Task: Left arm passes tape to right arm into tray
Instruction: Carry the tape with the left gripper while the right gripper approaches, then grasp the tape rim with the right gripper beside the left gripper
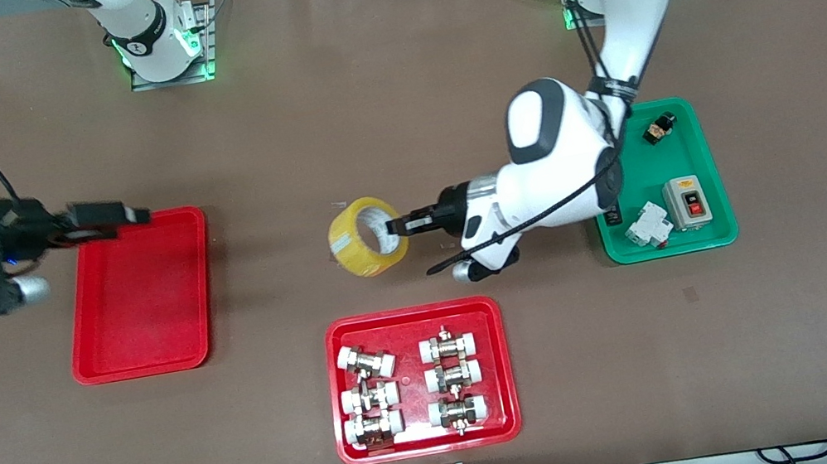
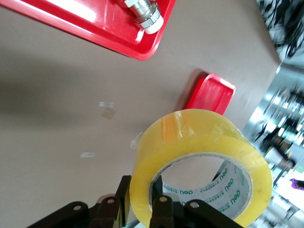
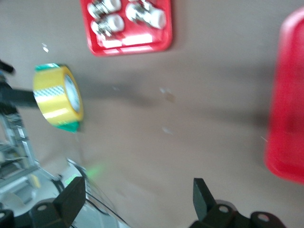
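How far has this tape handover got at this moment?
Done: the left gripper has picked up the translucent yellow roll of packing tape and holds it over the table's middle, fingers shut on its wall. In hand: carrying it toward the right gripper, open over the plain glossy red plastic tray. Left: the handover and placing it in that tray.

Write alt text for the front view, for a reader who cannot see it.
The left gripper holds the yellow tape in the air over the middle of the table, while the open right gripper hovers over the plain red tray. A red tray of fittings lies nearer the camera.
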{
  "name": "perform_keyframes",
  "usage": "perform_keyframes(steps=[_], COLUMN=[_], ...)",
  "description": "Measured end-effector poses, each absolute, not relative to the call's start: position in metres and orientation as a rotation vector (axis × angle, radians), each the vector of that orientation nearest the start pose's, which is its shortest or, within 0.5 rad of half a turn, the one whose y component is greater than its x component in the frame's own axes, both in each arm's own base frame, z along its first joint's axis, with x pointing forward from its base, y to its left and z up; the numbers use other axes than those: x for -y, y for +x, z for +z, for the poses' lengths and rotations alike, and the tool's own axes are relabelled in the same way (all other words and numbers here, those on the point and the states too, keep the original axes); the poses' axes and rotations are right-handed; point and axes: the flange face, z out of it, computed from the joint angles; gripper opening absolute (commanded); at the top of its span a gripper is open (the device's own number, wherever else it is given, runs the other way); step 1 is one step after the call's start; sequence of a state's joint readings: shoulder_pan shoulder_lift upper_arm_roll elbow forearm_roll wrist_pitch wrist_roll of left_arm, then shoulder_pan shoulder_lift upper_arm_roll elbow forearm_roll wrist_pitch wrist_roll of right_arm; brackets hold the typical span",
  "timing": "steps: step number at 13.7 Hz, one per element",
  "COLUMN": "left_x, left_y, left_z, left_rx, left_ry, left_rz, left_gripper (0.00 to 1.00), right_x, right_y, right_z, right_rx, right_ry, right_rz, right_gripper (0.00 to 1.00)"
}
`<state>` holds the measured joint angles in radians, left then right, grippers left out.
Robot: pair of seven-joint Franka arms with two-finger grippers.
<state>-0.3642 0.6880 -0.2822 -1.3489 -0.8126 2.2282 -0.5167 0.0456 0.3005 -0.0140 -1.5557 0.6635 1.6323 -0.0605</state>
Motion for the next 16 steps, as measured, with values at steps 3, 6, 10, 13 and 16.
perform_keyframes(steps=[3,6,10,13,16], left_x=[0.455,0.461,0.46,0.461,0.462], left_y=[0.615,0.615,0.616,0.615,0.615], left_z=[0.365,0.354,0.35,0.35,0.349], left_rx=[-0.677,-0.731,-0.738,-0.736,-0.735], left_ry=[2.172,2.155,2.154,2.155,2.156], left_rz=[-0.365,-0.366,-0.368,-0.37,-0.372], left_gripper=[0.02,0.02,0.02,0.02,0.04], right_x=[-0.161,-0.217,-0.251,-0.269,-0.274], right_y=[0.645,0.643,0.645,0.647,0.647], right_z=[0.442,0.431,0.416,0.399,0.401], right_rx=[-0.008,0.023,0.023,0.003,0.009], right_ry=[-2.438,-2.425,-2.441,-2.435,-2.434], right_rz=[0.196,0.141,0.055,0.028,0.015], right_gripper=[1.0,1.0,1.0,1.0,0.45])
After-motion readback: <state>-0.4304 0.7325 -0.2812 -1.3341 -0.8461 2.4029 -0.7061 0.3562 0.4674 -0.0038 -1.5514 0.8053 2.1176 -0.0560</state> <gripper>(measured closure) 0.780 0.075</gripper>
